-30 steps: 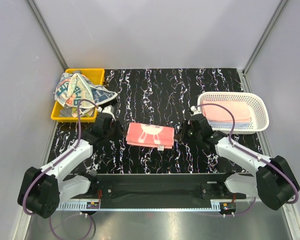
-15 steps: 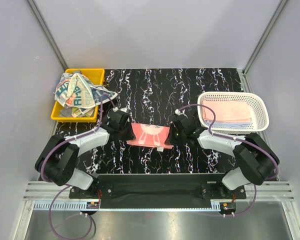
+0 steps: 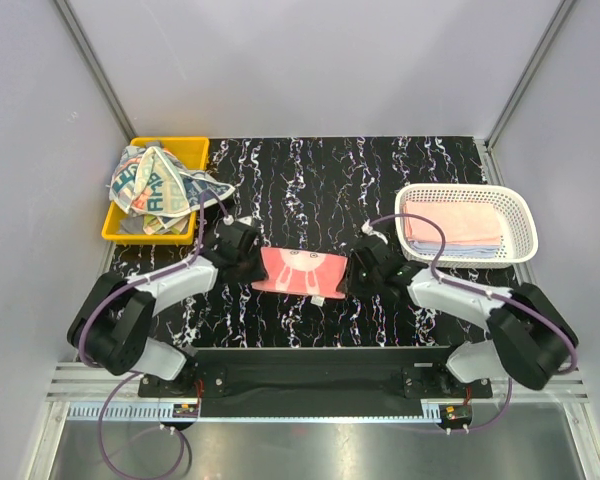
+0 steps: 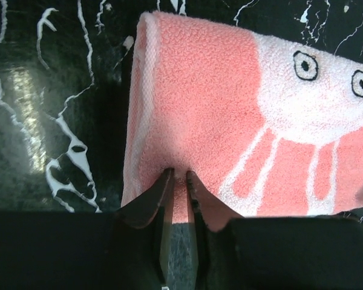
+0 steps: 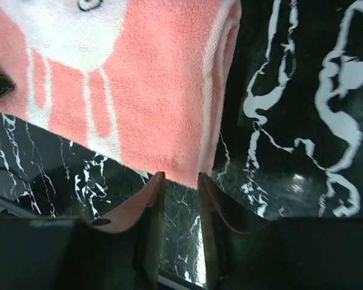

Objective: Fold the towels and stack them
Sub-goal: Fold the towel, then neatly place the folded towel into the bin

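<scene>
Pink rabbit-print towel (image 3: 300, 271), folded, is laid flat at the table's (image 3: 310, 180) centre. Its left end is under the shut left fingers (image 4: 160, 194); the right fingers (image 5: 148, 202) stand slightly apart at its right edge, grip unclear. Crumpled towels (image 3: 155, 185) are heaped in a yellow bin (image 3: 193, 150), upper left.

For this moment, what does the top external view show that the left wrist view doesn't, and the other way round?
Only top external: the yellow bin heaped with unfolded towels, the white mesh basket holding folded towels, and the right gripper at the right end of the pink rabbit-print towel. Only left wrist: the left gripper shut and empty against that towel's top, with the rounded fold beside it. Both: the rabbit towel lying folded on the black marbled table, left gripper at its left end.
</scene>
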`<state>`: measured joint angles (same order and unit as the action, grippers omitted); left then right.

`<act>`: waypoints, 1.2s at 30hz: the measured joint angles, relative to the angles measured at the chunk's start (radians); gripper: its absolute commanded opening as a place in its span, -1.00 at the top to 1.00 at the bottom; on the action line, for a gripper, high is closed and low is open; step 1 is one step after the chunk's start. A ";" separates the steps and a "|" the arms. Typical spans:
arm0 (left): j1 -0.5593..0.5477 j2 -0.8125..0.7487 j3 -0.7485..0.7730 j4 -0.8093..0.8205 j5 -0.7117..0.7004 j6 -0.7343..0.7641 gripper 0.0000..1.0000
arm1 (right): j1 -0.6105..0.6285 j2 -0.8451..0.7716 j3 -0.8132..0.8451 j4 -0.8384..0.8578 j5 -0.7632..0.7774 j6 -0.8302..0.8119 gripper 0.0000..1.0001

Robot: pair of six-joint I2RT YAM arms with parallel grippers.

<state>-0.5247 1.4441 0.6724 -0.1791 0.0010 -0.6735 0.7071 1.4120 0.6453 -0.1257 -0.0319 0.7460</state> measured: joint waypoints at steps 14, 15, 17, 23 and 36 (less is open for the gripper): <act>-0.121 0.006 0.225 -0.104 0.005 0.036 0.52 | -0.039 -0.024 0.080 -0.119 0.144 -0.042 -0.22; -0.134 0.029 0.231 -0.092 0.018 0.036 0.52 | -0.042 -0.008 0.080 -0.110 0.143 -0.046 -0.23; -0.156 0.078 0.235 -0.071 0.044 0.036 0.53 | -0.045 0.032 0.080 -0.074 0.138 -0.054 -0.27; -0.192 0.194 0.233 -0.035 0.098 0.032 0.55 | -0.047 0.123 0.080 0.043 0.108 -0.060 -0.23; -0.193 0.197 0.179 0.024 0.105 -0.010 0.56 | -0.044 0.220 0.110 0.164 0.075 -0.048 0.65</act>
<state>-0.7181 1.6413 0.8513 -0.1551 0.1059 -0.6830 0.6628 1.6325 0.7551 0.0387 0.0433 0.6975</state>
